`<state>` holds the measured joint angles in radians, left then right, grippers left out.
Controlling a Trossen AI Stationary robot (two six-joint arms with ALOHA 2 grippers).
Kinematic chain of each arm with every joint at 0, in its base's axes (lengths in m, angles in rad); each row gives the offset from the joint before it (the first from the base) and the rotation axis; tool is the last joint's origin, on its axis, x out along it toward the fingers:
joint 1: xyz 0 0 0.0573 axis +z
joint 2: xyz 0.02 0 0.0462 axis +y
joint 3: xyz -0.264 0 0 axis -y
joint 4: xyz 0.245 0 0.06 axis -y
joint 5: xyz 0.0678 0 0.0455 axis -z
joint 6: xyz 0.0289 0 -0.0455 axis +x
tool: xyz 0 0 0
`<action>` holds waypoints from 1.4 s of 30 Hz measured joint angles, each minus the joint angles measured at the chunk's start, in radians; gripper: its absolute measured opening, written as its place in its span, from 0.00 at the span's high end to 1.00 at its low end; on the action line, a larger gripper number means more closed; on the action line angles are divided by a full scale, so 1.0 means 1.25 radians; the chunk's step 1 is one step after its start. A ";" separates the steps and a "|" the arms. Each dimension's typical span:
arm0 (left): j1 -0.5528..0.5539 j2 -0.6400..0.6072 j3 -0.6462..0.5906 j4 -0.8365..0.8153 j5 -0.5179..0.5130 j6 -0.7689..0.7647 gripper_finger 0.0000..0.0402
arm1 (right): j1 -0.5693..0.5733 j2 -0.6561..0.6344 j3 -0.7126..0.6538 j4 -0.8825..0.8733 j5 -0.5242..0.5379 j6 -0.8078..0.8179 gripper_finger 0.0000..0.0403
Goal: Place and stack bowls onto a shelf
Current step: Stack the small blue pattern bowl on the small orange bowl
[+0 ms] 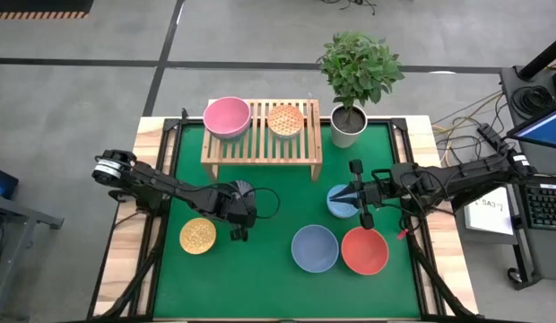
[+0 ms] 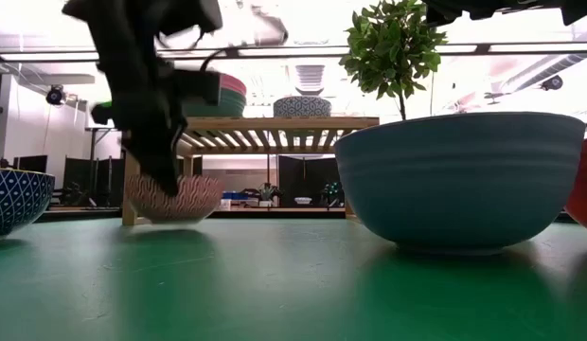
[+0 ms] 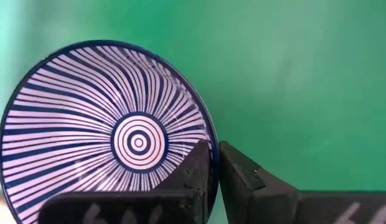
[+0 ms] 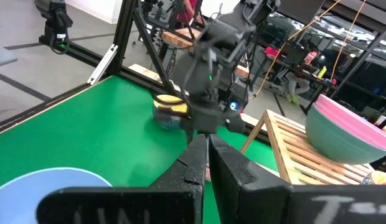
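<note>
My left gripper [image 3: 213,150] is shut on the blue-white striped bowl [image 3: 106,134], left of the table's middle; from above, the arm [image 1: 226,205] hides that bowl. My right gripper [image 4: 207,155] is shut and empty, level above the light blue bowl [image 1: 341,203], pointing toward the left arm. The yellow bowl [image 1: 198,235], blue-grey bowl [image 1: 314,248] and red bowl [image 1: 364,251] rest on the green mat. On the shelf [image 1: 260,144] the pink bowl [image 4: 342,124] sits inside the teal one [image 4: 333,149], with the orange bowl [image 1: 285,119] beside them. My left gripper pinches the blue-white bowl's rim [image 3: 208,127], one finger [image 3: 196,171] inside the bowl and the other [image 3: 240,177] outside it. The fingers come from above, pointing down. In the low view the bowl [image 2: 175,197] sits upright at table height; whether it is lifted clear I cannot tell.
A white pot with a small tree [image 1: 349,126] stands by the shelf's right end. The shelf's right half [image 1: 305,135] holds the orange bowl, with bare slats in front of it. Green mat lies open at the near edge [image 1: 260,287]. Cables and desks flank the table.
</note>
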<state>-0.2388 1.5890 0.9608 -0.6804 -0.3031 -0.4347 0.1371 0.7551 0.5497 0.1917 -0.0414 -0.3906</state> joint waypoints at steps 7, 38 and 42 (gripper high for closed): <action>-0.098 0.000 0.161 -0.050 0.009 0.054 0.99 | 0.000 0.000 0.000 0.000 0.000 0.003 0.98; 0.377 0.050 0.623 -0.029 0.088 0.777 1.00 | 0.000 -0.014 0.000 -0.008 -0.001 -0.010 0.98; 0.410 0.068 0.624 -0.035 0.106 0.796 1.00 | 0.000 -0.015 0.000 -0.017 -0.001 -0.012 0.98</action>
<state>0.2742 1.6734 1.7405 -0.7244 -0.1706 0.5606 0.1371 0.7364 0.5499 0.1701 -0.0421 -0.4050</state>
